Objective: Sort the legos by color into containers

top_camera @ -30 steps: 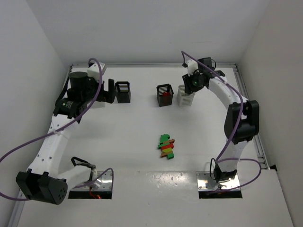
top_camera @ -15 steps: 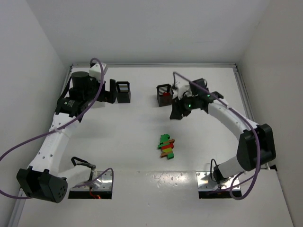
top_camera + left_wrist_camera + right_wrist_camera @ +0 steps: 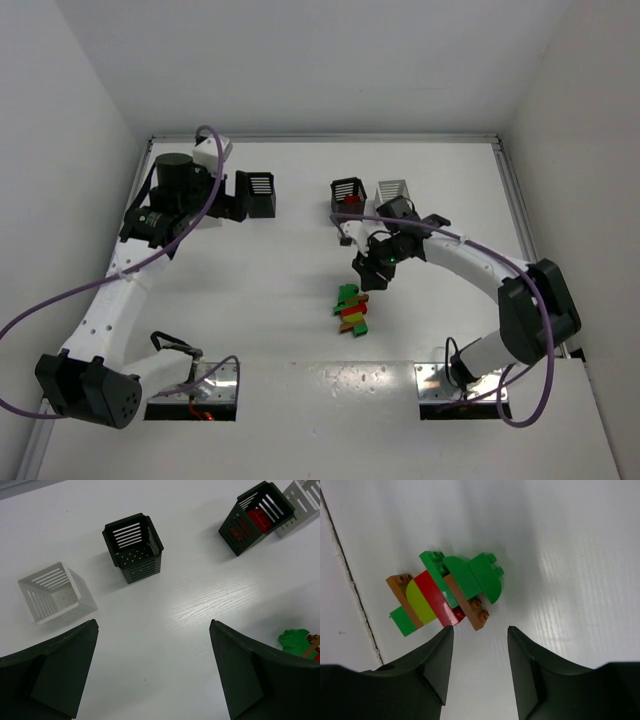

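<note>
Green, red, orange-brown and yellow-green legos [image 3: 445, 592] lie pressed together in one clump near the middle of the white surface [image 3: 260, 290], a little toward its near edge and just beside a dark seam [image 3: 350, 580]. The right gripper [image 3: 480, 632] hovers just beside the clump. Its fingers [image 3: 427, 662] are partway apart with nothing between them, a gap that looks meant for a single brick, not the whole bundle.

The left gripper [image 3: 152, 630] hangs high toward the far-left corner, fingers spread wide and empty. It appears parked out of the working arm's way, looking down on the containers.

Four slatted bins stand in a loose row toward the far edge. A white bin [image 3: 40, 602] sits nearest the left edge, with an empty black bin [image 3: 140, 567] near it. Well apart, toward the right, a second black bin [image 3: 240, 532] already holds a red brick [image 3: 259, 517], which suggests it is the home for red. A second white bin [image 3: 302, 497] stands just beside it; whether that one holds anything cannot be told.

The main obstacle is the clump itself. The green pieces overlap the red and orange-brown ones, so lifting one brick would probably drag its neighbours along. No object lies on the surface between the clump and the bins.
</note>
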{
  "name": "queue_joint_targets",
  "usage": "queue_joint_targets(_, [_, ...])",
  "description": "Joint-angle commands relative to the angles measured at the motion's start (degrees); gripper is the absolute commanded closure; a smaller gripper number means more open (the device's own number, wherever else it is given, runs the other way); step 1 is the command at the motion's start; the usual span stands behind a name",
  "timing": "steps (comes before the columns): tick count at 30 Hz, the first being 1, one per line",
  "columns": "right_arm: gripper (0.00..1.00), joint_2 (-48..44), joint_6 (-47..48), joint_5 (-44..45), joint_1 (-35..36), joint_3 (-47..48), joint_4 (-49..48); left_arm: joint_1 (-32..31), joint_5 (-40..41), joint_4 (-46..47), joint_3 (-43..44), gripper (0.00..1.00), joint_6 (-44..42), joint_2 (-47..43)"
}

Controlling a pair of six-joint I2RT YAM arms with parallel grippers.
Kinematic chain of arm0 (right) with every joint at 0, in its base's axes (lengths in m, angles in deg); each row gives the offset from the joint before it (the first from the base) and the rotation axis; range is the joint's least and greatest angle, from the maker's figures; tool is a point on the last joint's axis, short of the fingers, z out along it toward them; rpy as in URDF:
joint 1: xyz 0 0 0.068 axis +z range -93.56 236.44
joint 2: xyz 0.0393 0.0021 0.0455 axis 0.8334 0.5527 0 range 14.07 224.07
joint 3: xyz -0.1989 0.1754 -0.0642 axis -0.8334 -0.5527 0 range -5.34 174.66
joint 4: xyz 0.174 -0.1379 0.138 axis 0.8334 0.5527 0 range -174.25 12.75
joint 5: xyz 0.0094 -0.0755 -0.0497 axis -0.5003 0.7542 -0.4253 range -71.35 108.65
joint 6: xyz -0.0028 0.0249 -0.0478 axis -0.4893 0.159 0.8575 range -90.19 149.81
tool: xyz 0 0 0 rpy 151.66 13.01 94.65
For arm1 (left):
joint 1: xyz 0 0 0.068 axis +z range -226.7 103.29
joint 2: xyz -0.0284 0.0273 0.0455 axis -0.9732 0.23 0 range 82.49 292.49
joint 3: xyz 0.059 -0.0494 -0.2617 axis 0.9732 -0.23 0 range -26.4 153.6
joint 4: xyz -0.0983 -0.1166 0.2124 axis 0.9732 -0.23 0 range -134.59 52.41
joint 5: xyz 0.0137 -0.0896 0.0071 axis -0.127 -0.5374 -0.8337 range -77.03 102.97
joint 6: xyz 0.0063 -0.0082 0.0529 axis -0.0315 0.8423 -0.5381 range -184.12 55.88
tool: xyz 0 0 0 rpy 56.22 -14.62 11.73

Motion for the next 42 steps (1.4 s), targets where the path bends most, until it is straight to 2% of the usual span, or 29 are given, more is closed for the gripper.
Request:
queue_joint_targets(1, [0.51, -2.9, 6.9, -2.9, 1.6, 0.2, 4.8, -0.5, -0.2, 1.1, -0.4, 0.00, -0.6, -1.3])
queue_joint_targets(3, [0.49, -5.0, 5.0, -2.9, 2.7, -1.5, 4.8, -0.5, 0.3, 1.1, -1.0, 0.00, -0.6, -1.3])
queue_joint_targets(5, [0.49, -6.8, -8.9, 1.4, 3.8, -3.7, -0.1, -0.5, 1.5, 1.7, -1.6, 0.00, 1.0, -1.3])
queue_joint_targets(10, [0.51, -6.8, -28.3, 2.6, 5.6, -3.2, -0.1, -0.5, 4.4, 2.3, -1.6, 0.00, 3.2, -0.8])
queue_joint_targets(14, [0.51, -5.4, -36.5, 4.6, 5.6, -5.0, -2.8, -0.5, 6.2, 2.3, -1.0, 0.00, 3.3, -0.8])
queue_joint_targets(15, [0.53, -4.9, -39.0, 6.5, 5.6, -5.7, -4.4, -0.5, 6.9, 2.3, -1.0, 0.00, 3.3, -0.8])
queue_joint_targets(16, [0.57, -4.2, -48.5, 13.9, 5.6, -5.7, -5.3, -0.5, 7.5, 2.3, -1.0, 0.00, 3.3, -1.5])
queue_joint_targets(17, [0.59, -1.5, -50.7, 14.8, 6.3, -5.7, -4.2, -0.5, 7.5, 2.3, -1.0, 0.00, 3.3, -1.5])
queue_joint_targets(20, [0.58, 1.0, -54.4, 20.1, 7.6, -2.0, -1.3, -0.5, 8.7, 2.3, -2.1, 0.00, 3.3, -2.7])
queue_joint_targets(25, [0.31, -0.8, -56.5, 22.0, 9.4, -2.6, 1.3, -0.5, 9.7, 2.3, -2.1, 0.00, 3.3, -2.7])
queue_joint_targets(29, [0.31, -3.9, -55.3, 21.3, 10.7, -3.9, -1.1, -0.5, 9.7, 2.3, -2.1, 0.00, 2.7, -3.3])
queue_joint_targets(31, [0.31, -3.9, -55.9, 24.8, 11.4, -3.3, -2.1, -0.5, 10.4, 2.3, -2.6, 0.00, 2.7, -3.9])
queue_joint_targets(38, [0.17, 1.9, -57.7, 37.1, 14.2, 2.5, -0.7, -0.5, 11.5, 3.0, -5.3, 0.00, 2.2, -5.5])
queue_joint_targets(42, [0.15, 5.6, -59.4, 37.1, 15.4, 4.4, -0.7, -0.5, 11.5, 3.6, -6.7, 0.00, 2.2, -6.7])
